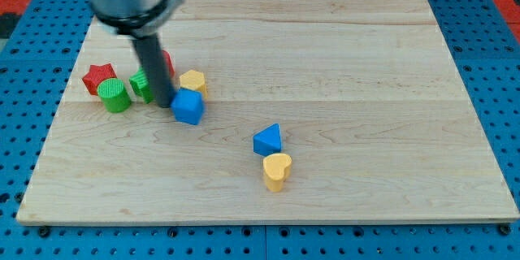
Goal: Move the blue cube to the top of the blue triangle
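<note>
1. The rod [154, 65] comes down from a grey, blurred arm head near the board's top-left corner, and my tip [165, 104] sits on the wood in the left part of the board.
2. It is a plain rod with no jaws, so nothing is clamped; the tip looks to be touching, or just short of, the left face of the blue cube [188, 106]. I cannot tell which.
3. The blue cube lies just to the right of the tip, in the left third of the board, about midway between the top and bottom edges.
4. The blue triangle [268, 140] lies well apart from the cube, toward the board's middle and nearer the bottom edge.
5. A yellow heart [277, 171] sits just below the triangle, touching it or nearly so.
6. A yellow block [194, 83] stands just above the cube, close to touching it; its shape is hard to make out.
7. A red block [167, 63] shows only partly behind the rod, on its right side.
8. A green block [141, 84] is half hidden by the rod on its left.
9. A green cylinder [115, 96] stands further toward the left edge, with a red star [98, 76] just above and to its left.
10. There are no containers here; every block rests straight on the wooden board [366, 65], which lies on a blue pegboard [32, 49].
</note>
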Robot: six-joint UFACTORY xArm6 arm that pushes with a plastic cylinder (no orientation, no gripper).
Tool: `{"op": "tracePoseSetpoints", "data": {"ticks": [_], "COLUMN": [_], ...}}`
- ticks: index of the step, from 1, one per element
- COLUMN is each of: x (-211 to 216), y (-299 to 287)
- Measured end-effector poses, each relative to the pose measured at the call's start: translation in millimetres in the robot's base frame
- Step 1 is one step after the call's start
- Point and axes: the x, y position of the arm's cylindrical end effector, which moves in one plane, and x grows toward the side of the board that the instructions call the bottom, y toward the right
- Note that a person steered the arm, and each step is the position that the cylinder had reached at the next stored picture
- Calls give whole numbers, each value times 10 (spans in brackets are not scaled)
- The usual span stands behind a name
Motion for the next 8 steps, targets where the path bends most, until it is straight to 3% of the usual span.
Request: {"op": "tracePoseSetpoints", "data": {"ticks": [1,2,4,8], "x": [23,126,320,68], "y": [266,-132,277,848]}}
